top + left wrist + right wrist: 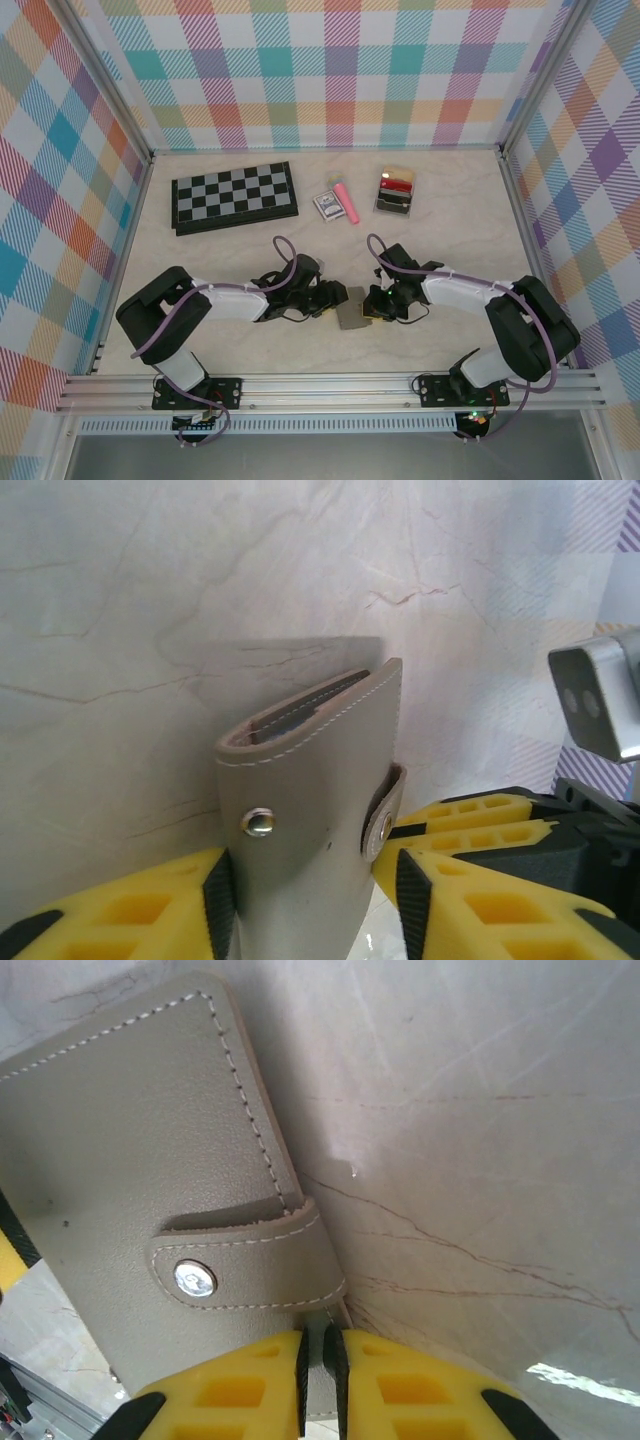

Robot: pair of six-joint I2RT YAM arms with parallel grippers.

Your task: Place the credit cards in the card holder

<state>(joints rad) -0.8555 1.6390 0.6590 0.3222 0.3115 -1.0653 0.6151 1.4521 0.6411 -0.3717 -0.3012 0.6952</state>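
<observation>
**A:** Which step is being worked on?

**B:** Readying the holder, I'm judging, since no card is being carried. Going left to right in the top view, a chessboard is lying at ten o'clock. The left gripper is reaching in from nine o'clock. The card holder is sitting mid-table between the arms, and the right gripper is meeting it from three o'clock. The credit cards are standing in a slotted rack at one o'clock, well apart from the holder.

**A:** And the jaws?

**B:** The left ones are straddling the holder, one pad touching a cover and the other just beside the strap. I cannot tell whether they are clamping. The right ones are nearly together, pinching a thin grey edge of the holder.

**A:** What are the wrist views adding?

**B:** The left wrist view is showing the holder upright, its covers parting slightly over a dark lining, with a bare snap stud. The right wrist view is showing the outer face, with the stitched strap lying across it.

**A:** Next?

**B:** Probably one arm holding firm while the other is spreading the covers, then travelling to one o'clock for a card.
</observation>
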